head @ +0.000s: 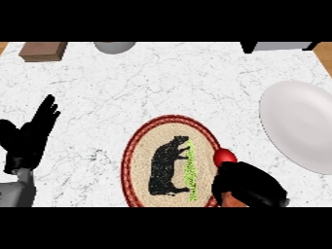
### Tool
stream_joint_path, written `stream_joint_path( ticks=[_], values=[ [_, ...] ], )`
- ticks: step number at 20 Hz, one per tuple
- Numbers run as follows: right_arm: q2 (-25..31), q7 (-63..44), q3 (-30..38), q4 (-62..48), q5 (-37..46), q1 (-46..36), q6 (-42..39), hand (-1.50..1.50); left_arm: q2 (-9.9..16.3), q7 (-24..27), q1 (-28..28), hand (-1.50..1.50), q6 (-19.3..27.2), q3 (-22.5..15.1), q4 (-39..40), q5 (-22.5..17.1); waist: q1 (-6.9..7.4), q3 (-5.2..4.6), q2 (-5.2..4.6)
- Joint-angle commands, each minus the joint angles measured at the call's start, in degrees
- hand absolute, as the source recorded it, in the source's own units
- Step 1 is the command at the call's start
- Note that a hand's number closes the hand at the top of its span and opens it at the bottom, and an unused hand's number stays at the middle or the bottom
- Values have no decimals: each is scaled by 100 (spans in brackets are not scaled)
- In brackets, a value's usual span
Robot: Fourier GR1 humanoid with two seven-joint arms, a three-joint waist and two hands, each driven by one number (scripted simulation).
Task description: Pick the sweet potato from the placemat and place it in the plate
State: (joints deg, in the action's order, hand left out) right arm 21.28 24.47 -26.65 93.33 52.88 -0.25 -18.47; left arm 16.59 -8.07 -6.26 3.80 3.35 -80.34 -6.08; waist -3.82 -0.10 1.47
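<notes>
- The sweet potato (226, 156) is being held at the placemat's (141, 146) right edge by the right hand (249, 187), fingers curled around it.
- The left hand (28, 136) is being rested open at the left.
- The plate (305, 126) is being left apart, far right.

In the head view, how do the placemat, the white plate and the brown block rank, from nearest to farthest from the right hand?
From the right hand, which is curled on the sweet potato:
1. Placemat: directly beside the hand, to its left.
2. White plate: on the right, farther back.
3. Brown block: at the far left corner of the counter.
</notes>
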Motion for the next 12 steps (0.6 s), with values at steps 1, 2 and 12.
stream_joint_path(
  ticks=[1, 2, 12],
  values=[
    [434, -106, 399, 1481, -19, 1044, 688, 150, -113, -222, -142, 0, 205, -80, -185, 98, -27, 8, -49],
    [486, -14, 754, 1766, -296, 1150, 787, 150, -37, 10, -4, 0, 10, -7, -10, 15, -72, 3, -52],
    [84, -264, 3099, 3467, -1931, 2424, 1628, 150, -262, 32, -46, 0, 36, -238, -41, 157, 153, 11, -124]
  ],
)
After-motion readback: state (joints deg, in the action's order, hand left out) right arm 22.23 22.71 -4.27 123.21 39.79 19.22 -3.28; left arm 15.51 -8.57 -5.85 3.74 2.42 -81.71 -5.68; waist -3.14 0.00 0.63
